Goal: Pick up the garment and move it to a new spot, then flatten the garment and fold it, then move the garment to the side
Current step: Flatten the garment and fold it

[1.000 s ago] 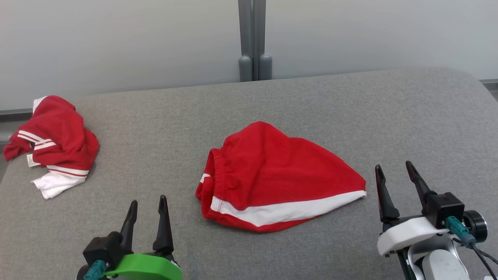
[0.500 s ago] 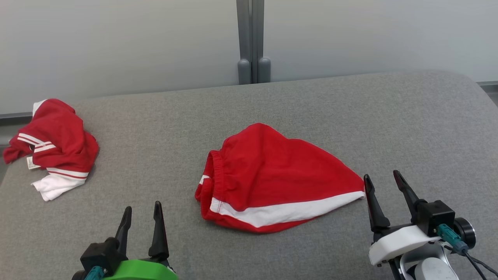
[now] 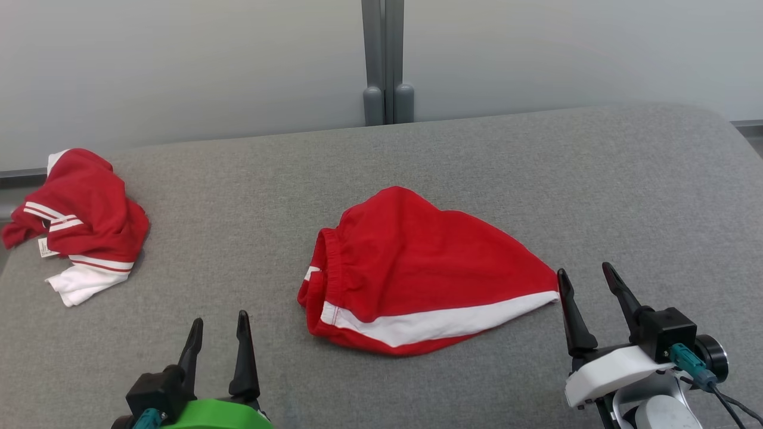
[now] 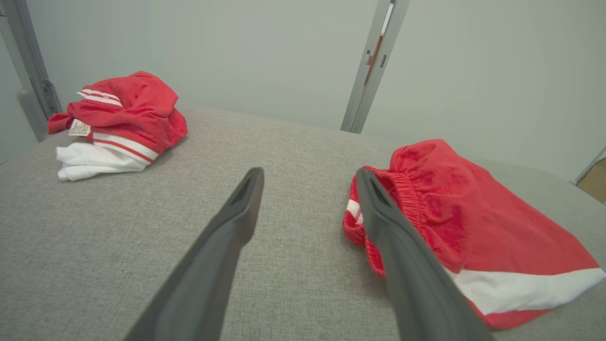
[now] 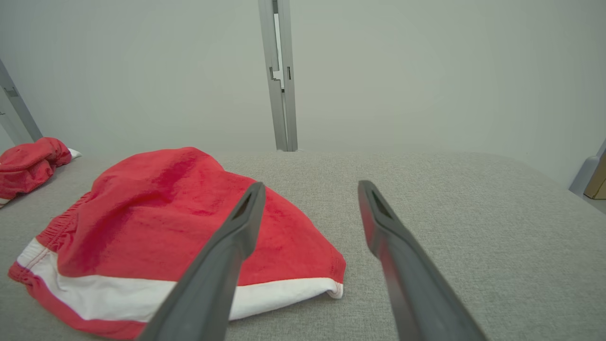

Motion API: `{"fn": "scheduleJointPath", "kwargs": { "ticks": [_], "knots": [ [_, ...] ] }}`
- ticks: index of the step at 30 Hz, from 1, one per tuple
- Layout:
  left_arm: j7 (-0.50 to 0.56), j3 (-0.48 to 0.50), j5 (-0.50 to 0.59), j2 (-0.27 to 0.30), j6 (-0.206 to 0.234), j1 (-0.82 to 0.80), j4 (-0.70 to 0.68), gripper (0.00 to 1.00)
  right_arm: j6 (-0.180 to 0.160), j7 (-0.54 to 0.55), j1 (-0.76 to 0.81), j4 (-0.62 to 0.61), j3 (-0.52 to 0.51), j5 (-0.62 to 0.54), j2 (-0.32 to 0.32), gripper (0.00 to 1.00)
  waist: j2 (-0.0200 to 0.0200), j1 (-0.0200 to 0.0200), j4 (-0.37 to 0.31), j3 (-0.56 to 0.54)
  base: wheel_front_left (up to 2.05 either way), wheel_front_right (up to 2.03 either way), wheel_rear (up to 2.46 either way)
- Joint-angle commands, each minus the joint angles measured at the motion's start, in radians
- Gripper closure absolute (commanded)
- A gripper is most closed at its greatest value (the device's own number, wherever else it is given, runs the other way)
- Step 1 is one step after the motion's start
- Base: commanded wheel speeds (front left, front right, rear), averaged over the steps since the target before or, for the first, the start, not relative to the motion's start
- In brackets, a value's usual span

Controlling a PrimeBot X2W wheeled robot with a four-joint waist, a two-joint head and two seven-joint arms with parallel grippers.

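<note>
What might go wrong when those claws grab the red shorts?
The red fabric shorts with a white stripe lie in layers, so the open right gripper beside their corner may pinch one layer. The crumpled red-and-white garment sits at the edge of the grey cushion and might slip off.

garment (image 3: 429,268) centre of cushion (image 3: 238,196) | other clothes (image 3: 83,220) far left | post (image 3: 384,59) behind

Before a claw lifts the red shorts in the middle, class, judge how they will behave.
The red shorts will probably hang limp, since they lie in soft folds. They look like thin cloth, so likely light. Pushed, they may bunch rather than slide, as the grey cushion looks coarse.
</note>
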Motion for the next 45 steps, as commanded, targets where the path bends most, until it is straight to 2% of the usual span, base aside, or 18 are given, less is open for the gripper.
{"fn": "scheduleJointPath", "kwargs": {
  "ticks": [1,6,16,22,27,28,30,33,34,45],
  "knots": [
    [-0.001,-0.003,0.014,0.001,-0.003,0.004,0.006,0.00,0.000,-0.003,-0.001,0.002,0.000,0.008,-0.002,0.00,0.0000,0.0000,-0.001,0.003,0.00,0.00,0.00],
    [0.034,-0.048,0.033,0.013,-0.023,-0.032,0.041,0.00,0.000,-0.003,-0.008,0.007,0.002,0.002,-0.002,0.00,0.0000,0.0000,-0.011,0.019,0.00,0.00,0.00],
    [0.252,-0.196,0.092,0.047,-0.092,-0.183,0.127,0.00,-0.001,-0.003,-0.039,0.020,0.018,0.003,-0.002,0.00,0.0000,0.0000,-0.065,0.084,0.00,0.00,0.00],
    [0.312,-0.195,0.082,0.055,-0.081,-0.231,0.175,0.00,0.000,-0.003,-0.051,0.024,0.005,0.004,-0.002,0.00,0.0000,0.0000,-0.099,0.111,0.00,0.00,0.00],
    [0.319,-0.199,0.070,0.057,-0.087,-0.238,0.187,0.00,-0.001,-0.003,-0.053,0.027,-0.021,0.001,-0.002,0.00,0.0000,0.0000,-0.109,0.117,0.00,0.00,0.00],
    [0.319,-0.201,0.067,0.057,-0.088,-0.237,0.187,0.11,-0.001,-0.003,-0.054,0.031,-0.030,-0.004,-0.002,0.00,0.0000,0.0000,-0.108,0.118,0.00,0.00,0.00],
    [0.320,-0.205,0.066,0.058,-0.091,-0.236,0.185,0.52,0.000,-0.003,-0.056,0.042,-0.045,-0.014,-0.002,0.00,0.0000,0.0000,-0.104,0.119,0.00,0.00,0.00],
    [0.318,-0.209,0.062,0.058,-0.094,-0.235,0.183,0.97,-0.001,-0.003,-0.067,0.078,-0.062,-0.028,-0.002,0.00,0.0000,0.0000,-0.096,0.121,0.00,0.00,0.00],
    [0.316,-0.211,0.059,0.057,-0.095,-0.235,0.182,1.00,-0.001,-0.003,-0.074,0.097,-0.067,-0.034,-0.002,0.00,0.0000,0.0000,-0.093,0.123,0.00,0.00,0.00],
    [0.293,-0.224,0.048,0.049,-0.087,-0.245,0.161,1.00,-0.001,-0.003,-0.197,0.342,-0.084,-0.075,-0.002,0.00,0.0000,0.0000,-0.053,0.152,0.00,0.00,0.00]
  ]
}}
